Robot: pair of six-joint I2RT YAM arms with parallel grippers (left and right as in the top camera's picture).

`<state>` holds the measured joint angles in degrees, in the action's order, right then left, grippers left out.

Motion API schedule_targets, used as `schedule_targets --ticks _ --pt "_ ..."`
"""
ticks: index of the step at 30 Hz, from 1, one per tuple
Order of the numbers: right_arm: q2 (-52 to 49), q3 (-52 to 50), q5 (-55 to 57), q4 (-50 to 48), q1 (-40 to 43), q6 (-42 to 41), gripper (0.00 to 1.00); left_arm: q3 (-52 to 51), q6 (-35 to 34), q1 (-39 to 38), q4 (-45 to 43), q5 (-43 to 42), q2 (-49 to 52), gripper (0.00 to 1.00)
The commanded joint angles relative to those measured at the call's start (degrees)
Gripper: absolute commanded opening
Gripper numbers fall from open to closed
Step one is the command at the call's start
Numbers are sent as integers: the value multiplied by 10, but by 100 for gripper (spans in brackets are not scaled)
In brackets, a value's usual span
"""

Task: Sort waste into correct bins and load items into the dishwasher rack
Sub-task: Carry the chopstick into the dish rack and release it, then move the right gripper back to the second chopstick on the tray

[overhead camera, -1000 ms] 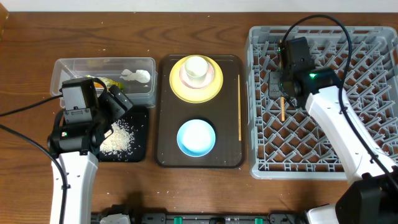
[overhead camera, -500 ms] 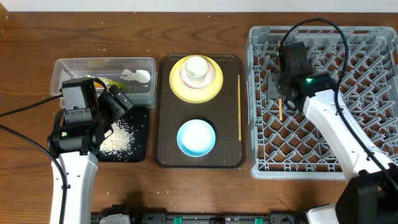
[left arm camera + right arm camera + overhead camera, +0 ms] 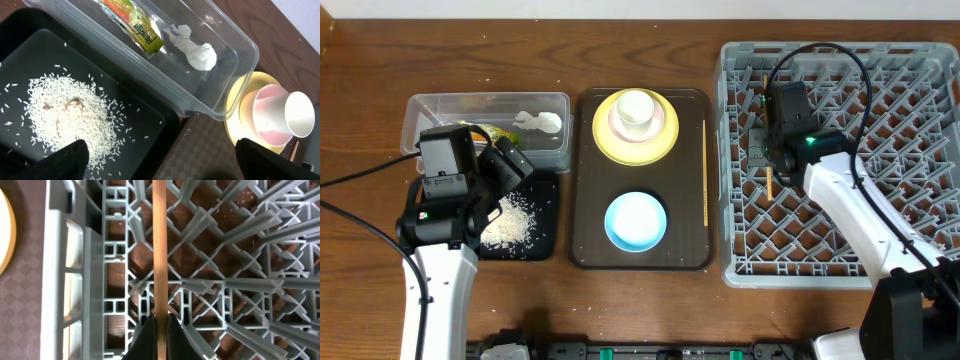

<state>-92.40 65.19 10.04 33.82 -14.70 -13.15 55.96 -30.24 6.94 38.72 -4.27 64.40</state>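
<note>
The overhead camera looks straight down from high above the counter [image 3: 640, 30], framing everything from the clear box [image 3: 460, 112] at left to the grey rack [image 3: 920, 100] at right. The left wrist camera sits low and near, tilted across the black tray [image 3: 150, 95] and that box toward the yellow plate [image 3: 234, 107], all shared with the overhead view, the left pincer [image 3: 162, 160] at its bottom edge. The right wrist camera hangs very close, facing straight down along a chopstick [image 3: 159, 255] into the rack's left side, which the overhead also shows
</note>
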Motion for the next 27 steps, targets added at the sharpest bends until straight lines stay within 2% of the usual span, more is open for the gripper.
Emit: schedule_targets --ticks 1,7,13,27 --pt "-2 -15 0 -8 10 -1 1 6 -7 2 1 7 1 96" --pt "-2 -26 -1 -15 10 -1 2 6 -7 2 2 7 1 96" --pt "-2 -26 -12 -15 10 -23 10 6 -7 2 3 7 1 96" --pt "6 -8 -23 -3 10 -27 12 6 -7 2 3 7 1 96"
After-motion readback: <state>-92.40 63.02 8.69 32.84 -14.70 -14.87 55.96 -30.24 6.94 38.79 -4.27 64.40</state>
